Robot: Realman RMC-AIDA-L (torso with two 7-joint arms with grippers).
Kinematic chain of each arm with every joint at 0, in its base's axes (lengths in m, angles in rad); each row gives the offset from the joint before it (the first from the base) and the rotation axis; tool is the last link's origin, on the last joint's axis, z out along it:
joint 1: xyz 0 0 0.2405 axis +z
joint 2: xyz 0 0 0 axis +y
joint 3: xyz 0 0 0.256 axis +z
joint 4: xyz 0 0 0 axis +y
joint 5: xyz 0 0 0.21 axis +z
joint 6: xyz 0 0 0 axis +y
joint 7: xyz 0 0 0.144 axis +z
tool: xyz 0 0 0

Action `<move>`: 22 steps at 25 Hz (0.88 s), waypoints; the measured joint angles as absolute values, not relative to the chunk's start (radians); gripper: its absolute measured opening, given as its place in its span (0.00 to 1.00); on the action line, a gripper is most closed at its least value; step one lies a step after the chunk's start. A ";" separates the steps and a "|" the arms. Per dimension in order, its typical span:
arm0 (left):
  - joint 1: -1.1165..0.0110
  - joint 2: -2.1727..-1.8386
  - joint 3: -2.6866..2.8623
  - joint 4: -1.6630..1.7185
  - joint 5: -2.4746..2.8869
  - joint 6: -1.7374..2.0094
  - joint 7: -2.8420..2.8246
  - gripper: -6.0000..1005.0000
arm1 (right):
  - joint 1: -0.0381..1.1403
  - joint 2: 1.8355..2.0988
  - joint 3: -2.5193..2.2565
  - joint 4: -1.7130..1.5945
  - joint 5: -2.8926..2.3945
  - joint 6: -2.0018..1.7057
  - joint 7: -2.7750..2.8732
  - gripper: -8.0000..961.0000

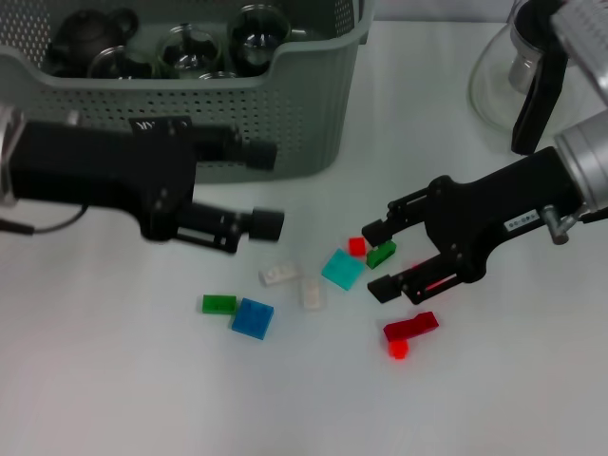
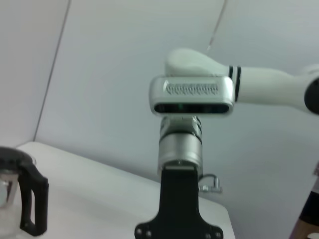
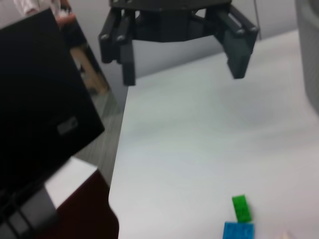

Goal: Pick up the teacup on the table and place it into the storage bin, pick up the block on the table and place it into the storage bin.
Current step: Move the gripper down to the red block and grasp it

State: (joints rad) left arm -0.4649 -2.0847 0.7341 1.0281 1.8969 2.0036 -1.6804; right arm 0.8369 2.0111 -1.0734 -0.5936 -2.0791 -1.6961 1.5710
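- A red block (image 1: 410, 328) lies on the white table (image 1: 494, 399), nearest of the scattered pieces, with a small red piece (image 1: 398, 350) just beside it.
- A blue block (image 1: 252, 317) and a green block (image 1: 218, 304) touch each other more to the left; two white blocks (image 1: 293, 283) lie between them and a teal block (image 1: 342, 269).
- The right gripper (image 1: 378, 258) hovers well above the table, its fingers spread apart with nothing between them.
- The left gripper (image 1: 265, 188) is held before the storage bin (image 1: 285, 104), fingers open and empty.
- The storage bin stands at the far left edge, with dark teaware (image 1: 190, 43) inside.
- A glass teapot (image 1: 513, 76) stands at the far right corner.
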 joint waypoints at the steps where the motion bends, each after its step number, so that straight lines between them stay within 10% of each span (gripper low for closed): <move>1: -0.463 -2.079 0.736 1.000 1.903 2.002 -1.651 0.87 | 0.845 2.015 -1.074 -0.594 -2.099 -1.695 1.580 0.80; 8: -0.469 -2.049 0.737 0.831 1.983 1.945 -1.428 0.87 | 0.904 2.029 -1.074 -0.597 -2.246 -1.686 1.691 0.80; 22: -0.502 -2.098 0.785 0.831 2.091 1.829 -1.304 0.87 | 0.936 2.041 -1.075 -0.697 -2.503 -1.690 1.890 0.80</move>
State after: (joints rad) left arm -0.5020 -2.0979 0.7851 0.8310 2.0905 1.8293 -1.3045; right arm 0.9365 2.0413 -1.0753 -0.6966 -2.5026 -1.6895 1.8899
